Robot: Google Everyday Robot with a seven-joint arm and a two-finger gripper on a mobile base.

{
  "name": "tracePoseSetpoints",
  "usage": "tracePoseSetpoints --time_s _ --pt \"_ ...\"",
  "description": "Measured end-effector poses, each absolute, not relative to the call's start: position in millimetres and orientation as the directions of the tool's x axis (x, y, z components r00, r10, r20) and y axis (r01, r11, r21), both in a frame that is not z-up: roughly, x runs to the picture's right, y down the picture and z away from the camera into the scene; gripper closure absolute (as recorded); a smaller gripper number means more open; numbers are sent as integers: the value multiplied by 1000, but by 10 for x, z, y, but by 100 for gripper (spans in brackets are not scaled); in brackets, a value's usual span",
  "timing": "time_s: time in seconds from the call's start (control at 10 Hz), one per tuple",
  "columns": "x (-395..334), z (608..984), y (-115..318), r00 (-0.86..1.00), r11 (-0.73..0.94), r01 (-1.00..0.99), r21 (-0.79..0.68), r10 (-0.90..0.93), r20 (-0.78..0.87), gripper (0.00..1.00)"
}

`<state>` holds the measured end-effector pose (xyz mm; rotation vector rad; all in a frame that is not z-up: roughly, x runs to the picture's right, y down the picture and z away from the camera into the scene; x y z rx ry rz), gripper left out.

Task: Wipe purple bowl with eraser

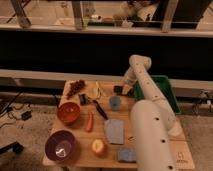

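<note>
The purple bowl [61,146] stands at the table's front left corner, with a pale shiny patch inside. The eraser [118,90], a small black block, lies at the far edge of the table behind the blue cup [115,103]. My gripper [123,89] is down at the eraser on the end of the long white arm [147,125], shut on the block. The fingers themselves are mostly hidden by the wrist. The gripper is far from the purple bowl, across the whole table.
An orange-red bowl [68,113] sits behind the purple one. Grapes [76,88], a banana [95,91], a black utensil [100,109], a carrot [89,121], an apple [98,146], a grey-blue cloth [114,131] and a blue sponge [126,155] are spread over the table. A green bin [169,95] is at the right.
</note>
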<state>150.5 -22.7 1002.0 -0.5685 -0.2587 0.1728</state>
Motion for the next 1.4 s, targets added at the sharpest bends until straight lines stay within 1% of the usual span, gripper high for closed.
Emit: tracePoseSetpoints --time_s 0.5,0.7,1.1,1.4 --pt "1616 9443 -599 931 880 -128 -457 266 251 94" --pt "1690 9180 -657 921 892 -133 -433 272 279 94" --pt "1861 8699 -399 883 887 -105 -449 291 368 94" --pt "1678 8233 -188 829 900 41 -434 212 518 94"
